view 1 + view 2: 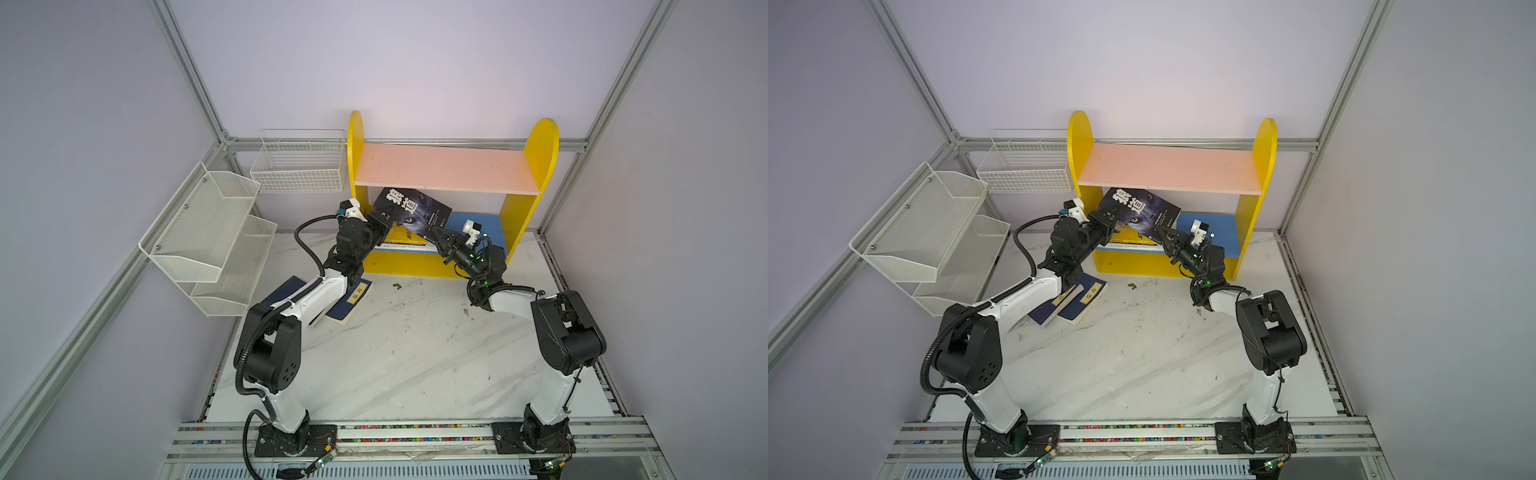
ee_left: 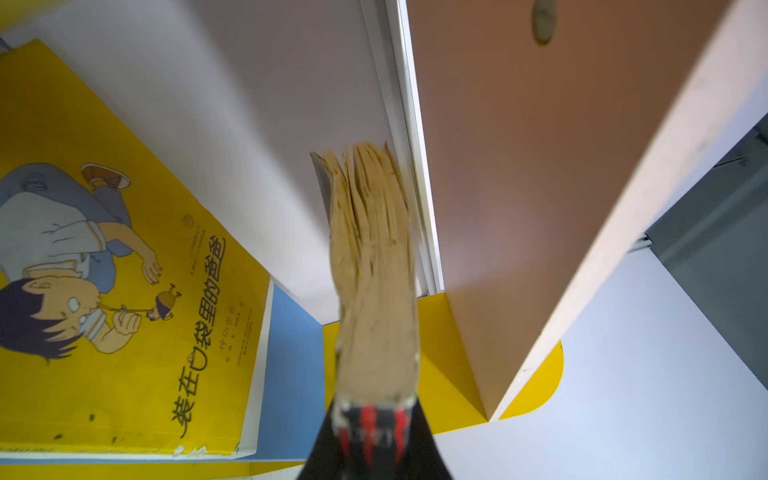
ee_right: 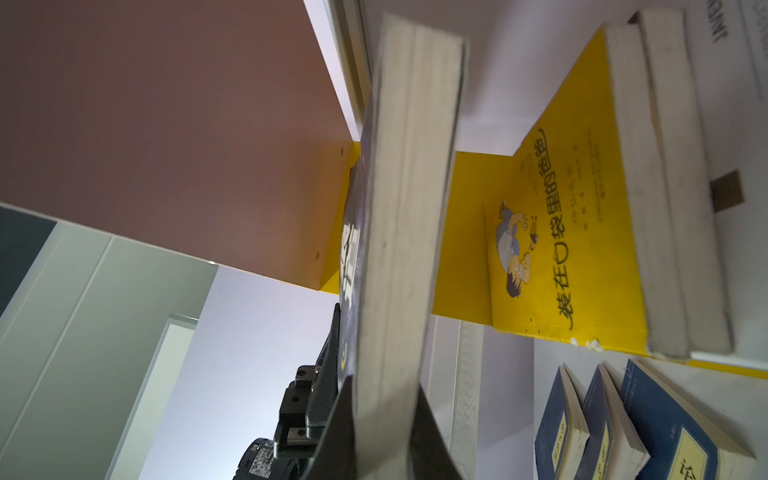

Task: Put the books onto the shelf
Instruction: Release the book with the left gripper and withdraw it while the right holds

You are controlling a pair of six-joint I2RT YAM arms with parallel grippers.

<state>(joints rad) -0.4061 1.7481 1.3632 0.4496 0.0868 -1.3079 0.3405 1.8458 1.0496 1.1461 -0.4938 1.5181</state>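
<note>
The black wolf-eyes book [image 1: 411, 208] [image 1: 1138, 208] hangs tilted in the shelf's [image 1: 540, 153] lower bay, under the pink board [image 1: 444, 166]. My left gripper [image 1: 380, 222] [image 2: 374, 415] is shut on its left corner, where the fanned page edges [image 2: 374, 270] show. My right gripper [image 1: 438, 232] [image 3: 386, 415] is shut on its lower right corner, one finger on each cover. Below it, the yellow cartoon book [image 1: 401, 237] [image 2: 124, 291] lies flat on a white book [image 3: 706, 166] on the blue board [image 1: 490, 228]. Navy books [image 1: 351, 297] [image 3: 606, 419] lie on the table, partly under my left arm.
A white mesh tiered rack [image 1: 208, 232] stands at the left and a white wire basket [image 1: 299, 166] beside the shelf's left panel. A small scrap [image 1: 397, 285] lies on the marble table [image 1: 415, 353] in front of the shelf.
</note>
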